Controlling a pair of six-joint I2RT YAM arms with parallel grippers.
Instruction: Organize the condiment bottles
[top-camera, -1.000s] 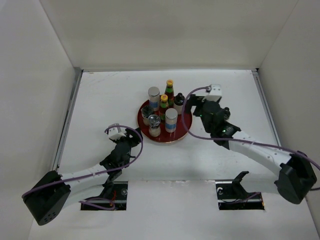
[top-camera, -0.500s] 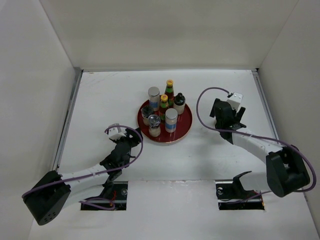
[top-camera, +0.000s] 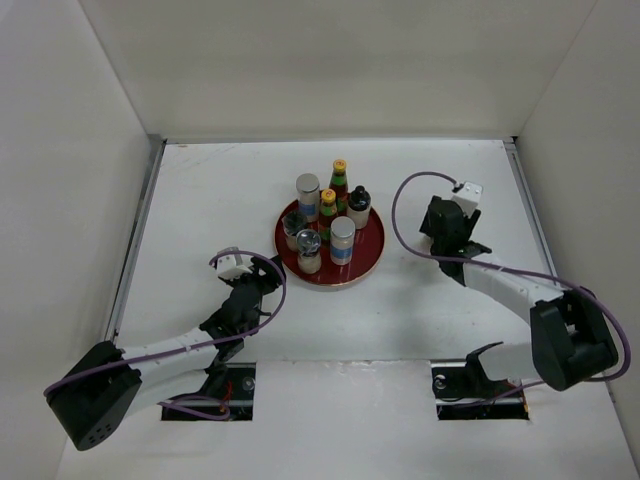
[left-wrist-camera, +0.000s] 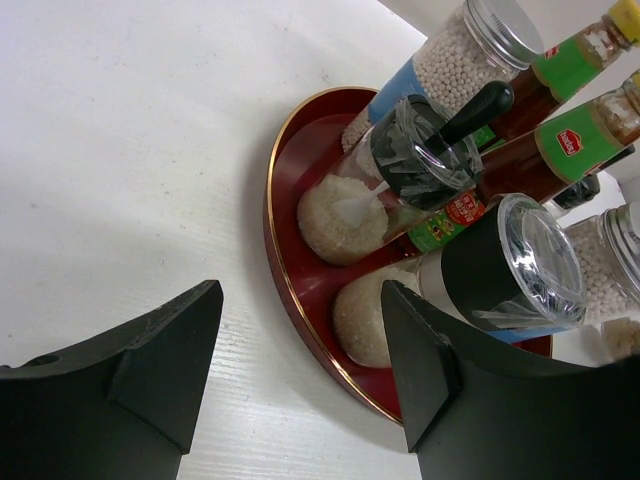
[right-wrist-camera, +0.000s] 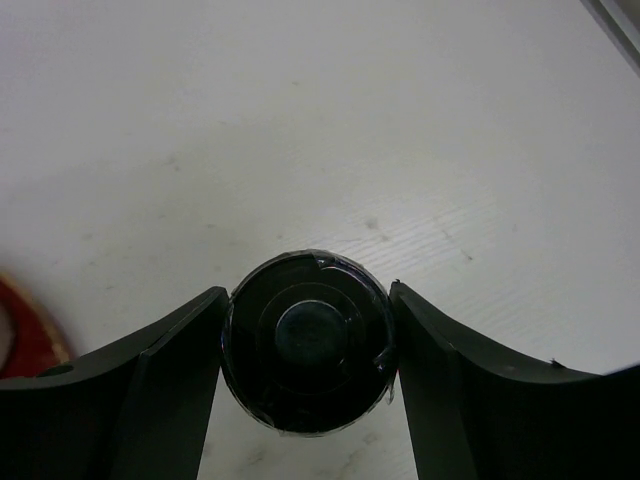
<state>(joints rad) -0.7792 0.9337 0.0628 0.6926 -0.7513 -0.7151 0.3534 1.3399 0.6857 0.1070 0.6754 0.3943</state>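
A round red plate (top-camera: 374, 245) in mid-table carries several condiment bottles: two dark-red sauce bottles (top-camera: 339, 180) with orange caps, silver-lidded shakers (top-camera: 342, 238) and a black-capped one (top-camera: 358, 205). My right gripper (top-camera: 450, 238) is to the right of the plate. In the right wrist view it (right-wrist-camera: 308, 300) is shut on a round black cap (right-wrist-camera: 305, 355) seen from above, over bare table. My left gripper (top-camera: 265, 287) is open and empty at the plate's near-left side. In the left wrist view it (left-wrist-camera: 300, 295) faces the plate rim (left-wrist-camera: 285, 290) and the nearest shaker (left-wrist-camera: 520, 260).
White walls enclose the table on the left, back and right. A metal rail (top-camera: 135, 240) runs along the left edge. A sliver of the red plate (right-wrist-camera: 20, 335) shows at the left of the right wrist view. Purple cables loop over both arms.
My right gripper has moved right, from the plate's right rim to bare table, then turned slightly. The left arm and the bottles on the plate have not moved.
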